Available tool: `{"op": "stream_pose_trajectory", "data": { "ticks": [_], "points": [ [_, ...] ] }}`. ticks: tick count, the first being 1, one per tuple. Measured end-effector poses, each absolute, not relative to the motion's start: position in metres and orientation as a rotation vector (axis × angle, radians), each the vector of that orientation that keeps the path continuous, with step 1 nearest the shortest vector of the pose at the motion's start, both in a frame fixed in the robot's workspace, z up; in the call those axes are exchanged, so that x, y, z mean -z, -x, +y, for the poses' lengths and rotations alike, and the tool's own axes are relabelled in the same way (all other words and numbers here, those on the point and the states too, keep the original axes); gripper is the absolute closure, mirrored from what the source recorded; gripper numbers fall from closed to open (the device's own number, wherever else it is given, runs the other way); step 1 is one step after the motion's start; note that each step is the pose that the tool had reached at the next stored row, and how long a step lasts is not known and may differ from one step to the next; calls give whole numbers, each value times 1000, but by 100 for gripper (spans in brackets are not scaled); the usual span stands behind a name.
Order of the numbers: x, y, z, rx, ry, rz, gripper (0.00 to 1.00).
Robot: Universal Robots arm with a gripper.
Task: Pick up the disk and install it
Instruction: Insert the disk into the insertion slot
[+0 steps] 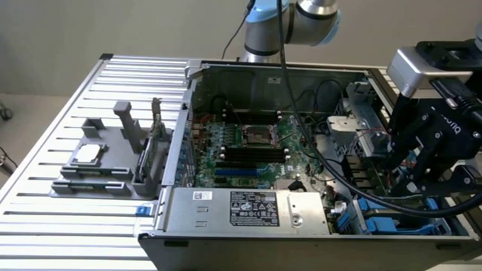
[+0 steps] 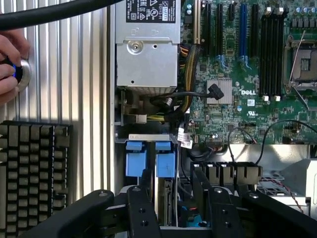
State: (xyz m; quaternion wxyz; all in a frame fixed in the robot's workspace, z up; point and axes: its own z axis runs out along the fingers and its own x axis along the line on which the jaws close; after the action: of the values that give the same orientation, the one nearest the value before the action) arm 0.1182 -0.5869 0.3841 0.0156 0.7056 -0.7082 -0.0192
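The open computer case (image 1: 188,113) lies on a slatted metal table. My black gripper (image 1: 414,183) hangs over the drive bay at the case's corner on the exterior view's right. Its fingers (image 2: 143,208) stand apart and open, gripping nothing. In the bay below, two blue carrier ends (image 2: 166,162) sit side by side. The silver-grey edge of the disk (image 2: 168,196) stands on edge in the bay, running down into the gap between my fingers. Blue carrier plastic (image 1: 391,223) shows in the bay under the gripper.
The silver power-supply box (image 1: 249,209) sits beside the bay, with cable bundles (image 2: 183,99) between them. The green motherboard (image 1: 249,141) fills the case floor. A grey fixture with a small chip (image 1: 90,152) stands on the table. A hand (image 2: 10,69) rests on a button above a keyboard (image 2: 34,173).
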Motion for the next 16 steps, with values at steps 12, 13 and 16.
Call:
{"op": "stream_pose_trajectory", "data": {
  "ticks": [12,13,16],
  "points": [
    [-385,-137,-587,57,-2204,-2206,89],
    [-385,-139,-587,53,-2206,-2208,89],
    [-385,-148,-587,42,-2212,-2213,89]
  ]
}}
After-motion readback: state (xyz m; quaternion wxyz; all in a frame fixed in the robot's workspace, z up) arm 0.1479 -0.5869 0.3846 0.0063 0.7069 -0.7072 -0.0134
